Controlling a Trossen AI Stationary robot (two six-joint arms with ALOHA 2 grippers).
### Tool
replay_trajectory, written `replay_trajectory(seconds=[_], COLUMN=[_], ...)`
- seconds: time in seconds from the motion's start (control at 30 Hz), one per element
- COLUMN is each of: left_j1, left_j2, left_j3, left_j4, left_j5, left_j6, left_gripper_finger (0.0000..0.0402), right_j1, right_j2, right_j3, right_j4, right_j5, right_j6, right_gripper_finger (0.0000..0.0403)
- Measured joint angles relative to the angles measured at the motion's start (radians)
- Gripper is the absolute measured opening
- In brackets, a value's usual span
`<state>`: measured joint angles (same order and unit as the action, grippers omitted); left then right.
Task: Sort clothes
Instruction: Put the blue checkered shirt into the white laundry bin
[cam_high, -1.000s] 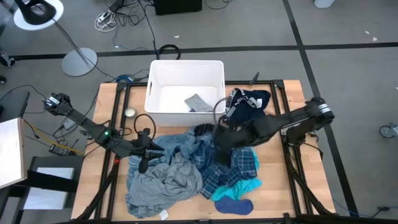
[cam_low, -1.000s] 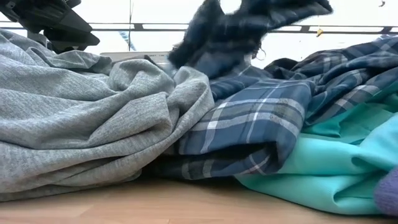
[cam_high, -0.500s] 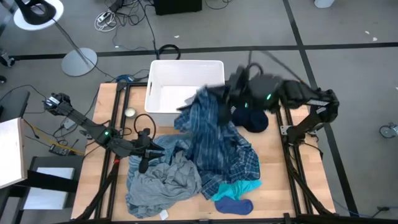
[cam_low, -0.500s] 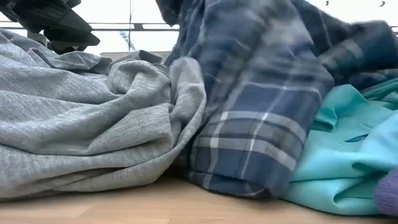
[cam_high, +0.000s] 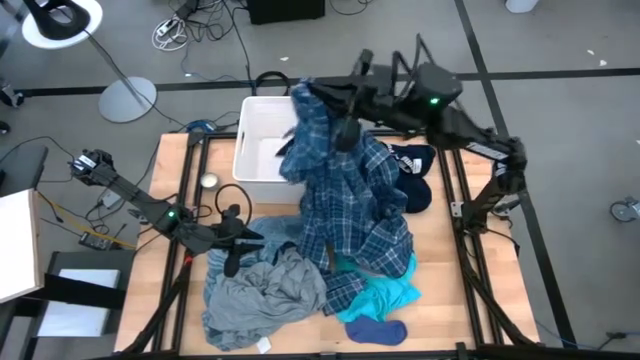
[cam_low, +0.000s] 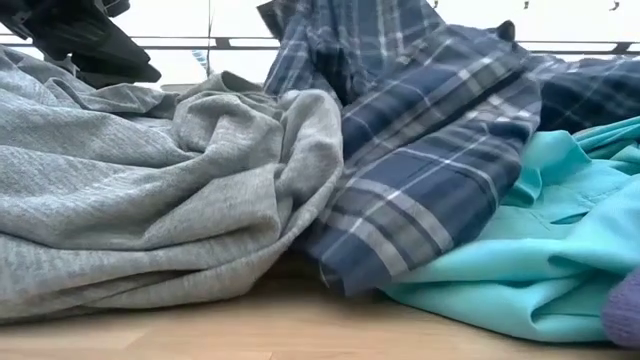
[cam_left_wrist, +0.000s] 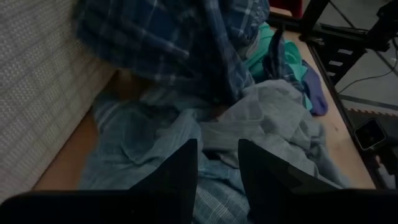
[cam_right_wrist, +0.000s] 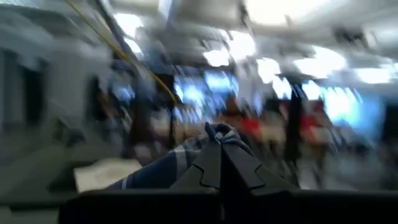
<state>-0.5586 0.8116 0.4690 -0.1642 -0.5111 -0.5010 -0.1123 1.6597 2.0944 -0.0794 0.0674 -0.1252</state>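
Observation:
My right gripper (cam_high: 303, 92) is high above the white bin (cam_high: 262, 128), shut on the blue plaid shirt (cam_high: 345, 190). The shirt hangs from it, and its lower part lies on the pile (cam_low: 430, 170). My left gripper (cam_high: 236, 246) is open and low at the pile's left side, over the grey-blue striped top (cam_left_wrist: 143, 140) and beside the grey shirt (cam_high: 268, 292). The turquoise garment (cam_high: 388, 295) and dark blue socks (cam_high: 377, 329) lie at the near side. The navy white-striped piece (cam_high: 410, 172) lies at the far right. My right gripper pinches a bunched fold of the plaid shirt (cam_right_wrist: 219, 132) between its two shut fingers. That part is lifted high over the bin. The rest hangs below in a long drape, and its lower end (cam_high: 375, 250) rests on the other clothes.
The white bin stands at the table's far edge, partly behind the hanging shirt. A small round thing (cam_high: 208, 181) lies on the table left of the bin. Bare wood (cam_high: 440, 270) shows at the right of the pile.
My right gripper has risen and swung from the pile toward the far edge and left, over the bin, holding the plaid shirt. The shirt's upper part has been lifted and drawn out tall, while its lower part has stayed on the pile.

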Motion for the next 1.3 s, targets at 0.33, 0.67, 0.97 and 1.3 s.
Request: replay_trajectory(seconds=[0.33,0.67,0.97,1.3], left_j1=[0.003,0.003,0.003,0.003], left_j2=[0.0,0.0,0.0,0.0], left_j3=[0.0,0.0,0.0,0.0], left_j4=[-0.001,-0.018,-0.012,-0.013], left_j5=[-0.013,-0.013,-0.012,-0.011], left_j6=[0.028,0.019,0.018,-0.004], left_gripper_finger=[0.0121,0.0121,0.0121,0.0121], right_j1=[-0.176,-0.293,-0.267,-0.254], right_j2=[0.175,0.257,0.264,0.127], right_j3=[0.001,0.0,-0.001,-0.001], right_j4=[0.145,-0.449,-0.766,-0.851], right_j5=[-0.006,-0.041,-0.046,-0.061], right_j6=[-0.084,0.25,0.276,0.315], right_gripper_finger=[0.0,0.0002,0.0044,0.013])
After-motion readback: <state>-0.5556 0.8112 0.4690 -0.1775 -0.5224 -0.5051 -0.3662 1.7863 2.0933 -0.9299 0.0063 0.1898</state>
